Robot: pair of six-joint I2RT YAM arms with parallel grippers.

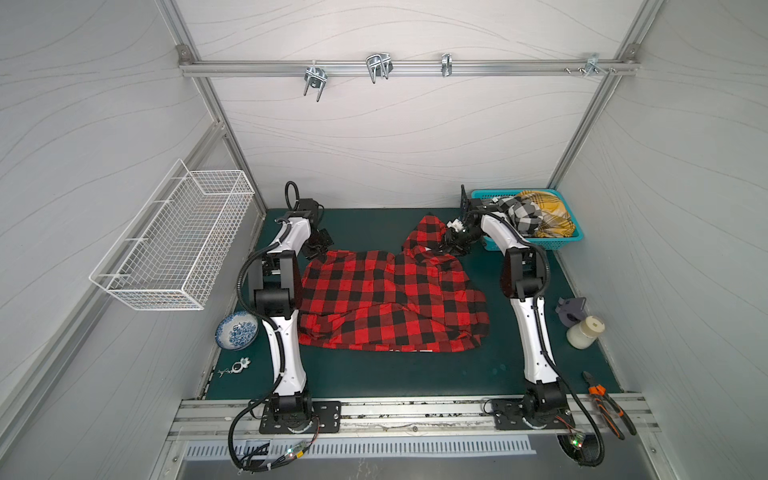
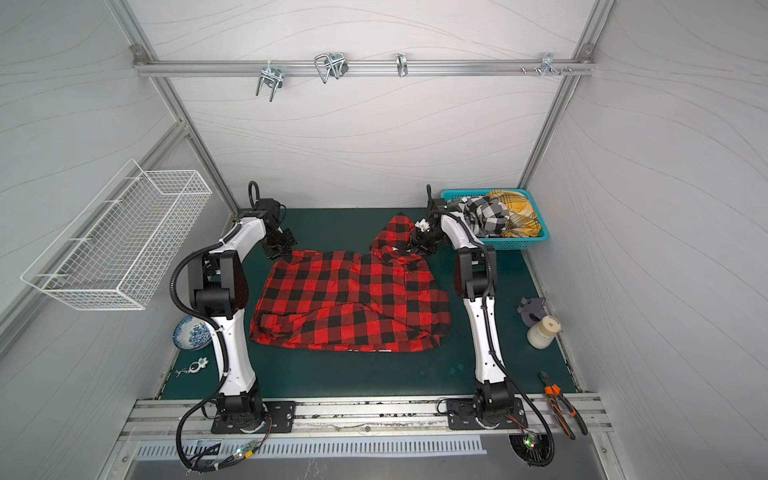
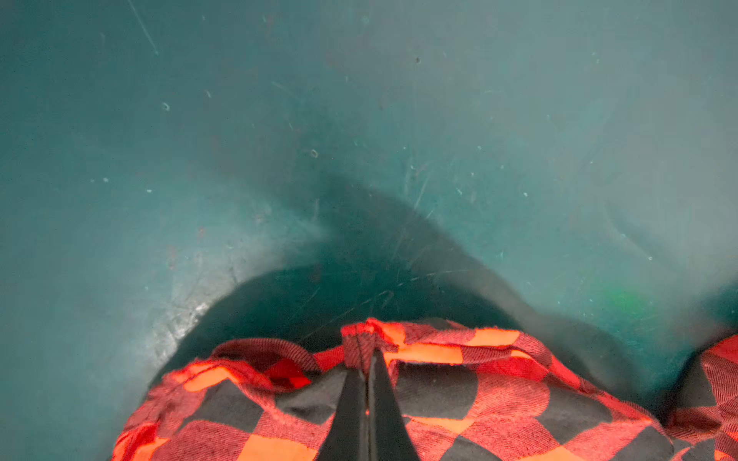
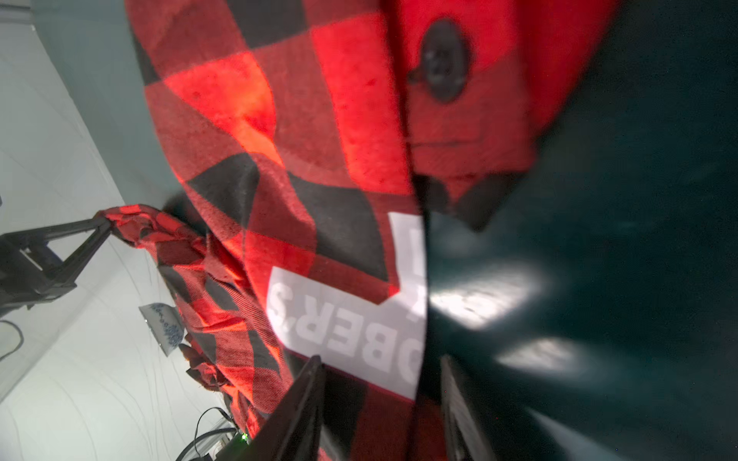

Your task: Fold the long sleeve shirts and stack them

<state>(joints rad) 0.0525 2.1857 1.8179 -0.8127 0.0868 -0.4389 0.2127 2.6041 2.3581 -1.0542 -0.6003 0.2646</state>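
A red-and-black plaid shirt [image 1: 386,299] [image 2: 349,299] lies spread and rumpled on the green mat, with part of it raised at the far side. My left gripper [image 1: 316,250] [image 3: 367,359] is shut on the shirt's far left corner, just above the mat. My right gripper [image 1: 451,244] [image 4: 381,361] is at the raised far right part. Its jaws stand apart, with the shirt's edge and its white lettering [image 4: 351,331] between them. A black-and-white check shirt [image 1: 521,214] and a mustard-yellow plaid shirt [image 1: 548,216] sit bunched in the teal basket [image 1: 540,245].
A white wire basket [image 1: 174,245] hangs on the left wall. A blue-and-white bowl [image 1: 237,330] and a key ring [image 1: 237,368] lie left of the left arm. A grey object [image 1: 571,309], a jar [image 1: 586,332] and orange pliers [image 1: 609,405] lie at the right.
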